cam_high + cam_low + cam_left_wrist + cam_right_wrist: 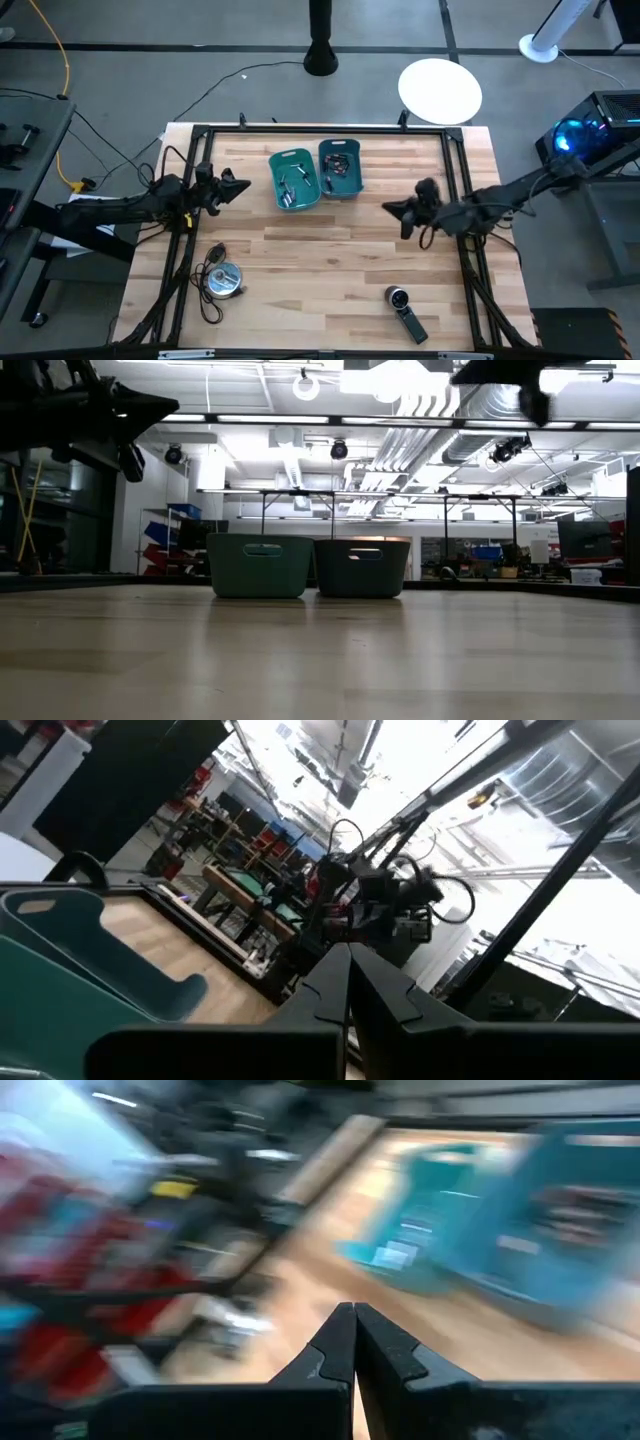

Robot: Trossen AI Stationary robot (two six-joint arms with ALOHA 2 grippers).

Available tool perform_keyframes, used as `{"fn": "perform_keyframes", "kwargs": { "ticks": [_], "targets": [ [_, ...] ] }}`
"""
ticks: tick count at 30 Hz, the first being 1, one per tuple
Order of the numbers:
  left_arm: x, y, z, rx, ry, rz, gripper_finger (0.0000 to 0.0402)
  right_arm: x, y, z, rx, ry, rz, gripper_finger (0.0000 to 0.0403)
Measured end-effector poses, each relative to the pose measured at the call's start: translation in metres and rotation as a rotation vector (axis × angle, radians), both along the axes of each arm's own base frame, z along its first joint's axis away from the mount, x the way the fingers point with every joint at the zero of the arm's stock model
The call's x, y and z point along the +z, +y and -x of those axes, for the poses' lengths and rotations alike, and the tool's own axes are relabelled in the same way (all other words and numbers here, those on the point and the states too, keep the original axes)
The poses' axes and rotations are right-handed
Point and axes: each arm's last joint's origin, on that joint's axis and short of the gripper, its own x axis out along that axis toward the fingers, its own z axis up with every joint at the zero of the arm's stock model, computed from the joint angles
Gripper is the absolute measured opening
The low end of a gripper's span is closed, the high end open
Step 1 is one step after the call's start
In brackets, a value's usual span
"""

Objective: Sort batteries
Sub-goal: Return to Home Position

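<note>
Two teal bins stand side by side at the table's far middle: the left bin (294, 179) and the darker right bin (340, 167). Small batteries (297, 184) lie inside the left bin, and more batteries (339, 164) lie in the right one. My left gripper (243, 185) hovers at the table's left side, shut and empty, pointing toward the left bin. My right gripper (388, 207) hangs over the table's right half, shut and empty, its tips (353, 1312) together. In the left wrist view my left gripper (348, 952) shows its fingers meeting.
A round silver disc with a black cable (222, 280) lies near the table's near left. A black gadget with a round lens (405, 310) lies near the front right. A black frame rail (320, 130) runs around the table's edges. Bare wood (330, 250) spreads between the bins and the front edge.
</note>
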Motion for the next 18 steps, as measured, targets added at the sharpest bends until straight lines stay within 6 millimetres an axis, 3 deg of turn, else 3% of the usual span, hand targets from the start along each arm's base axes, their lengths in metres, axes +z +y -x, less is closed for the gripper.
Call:
{"fn": "perform_keyframes", "kwargs": {
  "ticks": [5, 8, 12, 18],
  "targets": [
    [0.0, 0.0, 0.0, 0.001, 0.001, -0.005, 0.0, -0.042, -0.027, -0.017, 0.242, -0.37, 0.022, 0.0],
    [0.0, 0.0, 0.0, 0.007, 0.005, -0.026, 0.0, -0.067, -0.051, -0.008, 0.243, -0.407, 0.113, 0.0],
    [0.0, 0.0, 0.0, 0.008, 0.008, -0.028, 0.0, -0.104, -0.069, 0.006, 0.204, -0.286, 0.161, 0.0],
    [0.0, 0.0, 0.0, 0.009, 0.01, -0.027, 0.0, -0.159, -0.078, 0.03, 0.165, 0.007, 0.13, 0.0]
  ]
}}
